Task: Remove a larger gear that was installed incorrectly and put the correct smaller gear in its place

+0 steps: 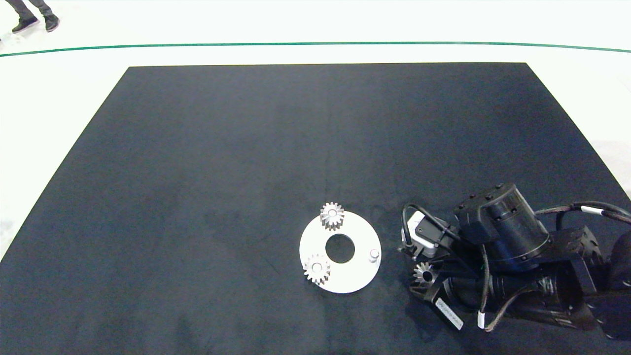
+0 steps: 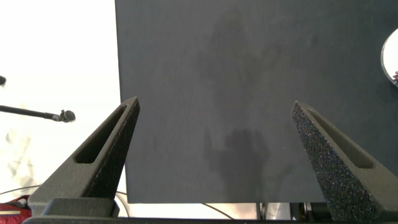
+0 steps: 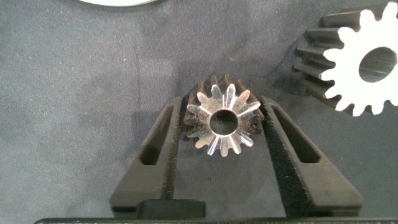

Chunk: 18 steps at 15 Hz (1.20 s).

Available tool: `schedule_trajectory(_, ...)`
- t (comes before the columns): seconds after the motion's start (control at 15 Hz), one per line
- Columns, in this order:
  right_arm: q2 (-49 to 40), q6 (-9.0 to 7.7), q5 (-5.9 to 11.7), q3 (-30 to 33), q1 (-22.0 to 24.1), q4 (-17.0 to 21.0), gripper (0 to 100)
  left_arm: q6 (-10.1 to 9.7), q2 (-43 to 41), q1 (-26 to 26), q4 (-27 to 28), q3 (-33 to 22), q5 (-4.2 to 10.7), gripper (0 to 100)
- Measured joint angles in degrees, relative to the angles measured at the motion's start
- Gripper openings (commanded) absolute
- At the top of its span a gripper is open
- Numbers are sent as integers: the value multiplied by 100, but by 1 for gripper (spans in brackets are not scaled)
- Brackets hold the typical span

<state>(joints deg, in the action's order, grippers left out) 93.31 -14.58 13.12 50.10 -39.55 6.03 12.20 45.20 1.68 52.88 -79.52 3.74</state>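
My right gripper sits low over the mat just right of the white disc plate. It is shut on the smaller gear, a silvery star-toothed gear, with a finger pad pressing the teeth on each side. Beside it on the mat lies the larger gear, wider and with flaring teeth. In the head view my right arm hides that gear. The plate's bare peg stands at its right rim. My left gripper hangs open over the mat's left edge, outside the head view.
Two compact blunt-toothed gears sit on the plate's far and near-left pegs around its centre hole. The black mat covers the table. A person's shoes show at the far left corner.
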Motion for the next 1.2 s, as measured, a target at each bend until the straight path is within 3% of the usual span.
schedule_trajectory(0.27, -11, -5, -2, 13, -4, -9, 37, -2, -2, 2, -2, 0, 0, 100)
schedule_trajectory(0.33, -45, -55, 2, 13, -24, 24, 34, 0, -2, 5, 0, 0, 0, 100)
schedule_trajectory(0.47, -163, -330, 5, 59, -108, 68, 34, 0, -2, 7, 0, 0, 0, 100)
schedule_trajectory(0.6, -243, -411, 9, 299, -215, 228, 34, 2, -2, 5, 0, 0, 0, 100)
schedule_trajectory(0.93, -190, -347, 7, 1571, -450, 1434, 34, -2, -2, 5, -18, -20, 0, 100)
schedule_trajectory(1.2, 283, -156, 9, 2494, -657, 1742, 34, -5, -2, 5, -18, -13, 2, 100)
